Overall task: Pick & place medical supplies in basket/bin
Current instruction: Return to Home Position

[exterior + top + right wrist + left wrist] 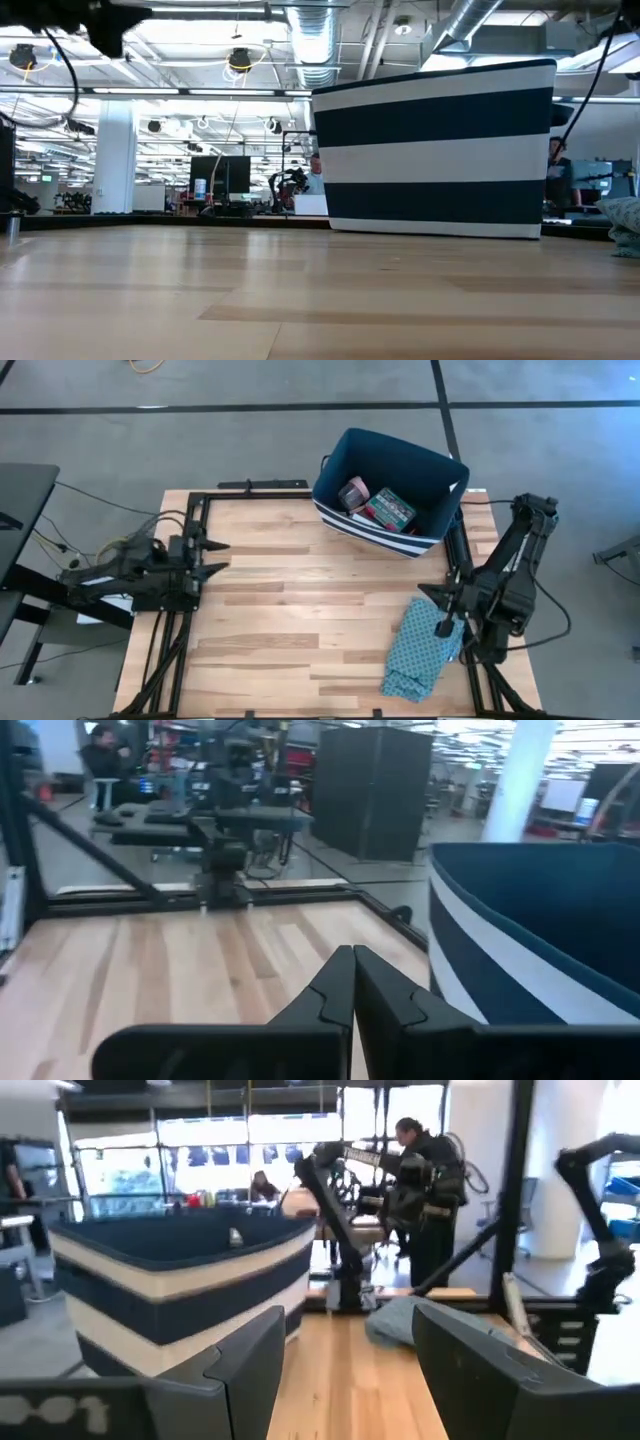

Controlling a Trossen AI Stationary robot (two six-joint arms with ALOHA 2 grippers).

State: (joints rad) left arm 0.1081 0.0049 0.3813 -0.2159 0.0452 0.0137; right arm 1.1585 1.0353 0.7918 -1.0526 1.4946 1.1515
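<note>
The navy basket (345,455) with white stripes at its base stands on the table's far right part; it also shows as the basket (440,150), the basket (180,1280) and the basket (540,930). Inside lie a pink tape roll (352,494) and a green-red patterned box (391,509); the other supplies are out of view. My left gripper (215,555) waits open at the table's left edge, its fingers pointing toward the right; in its wrist view my left gripper (350,1370) holds nothing. My right gripper (443,626) is shut, over the teal cloth near the right edge; my right gripper (352,990) points across the table.
A teal patterned cloth (420,650) lies crumpled on the table's near right part, under the right gripper, and shows as the cloth (400,1320) and the cloth (625,225). Bare wood (300,610) spreads between the arms. A black frame (250,488) borders the table. People stand in the room beyond.
</note>
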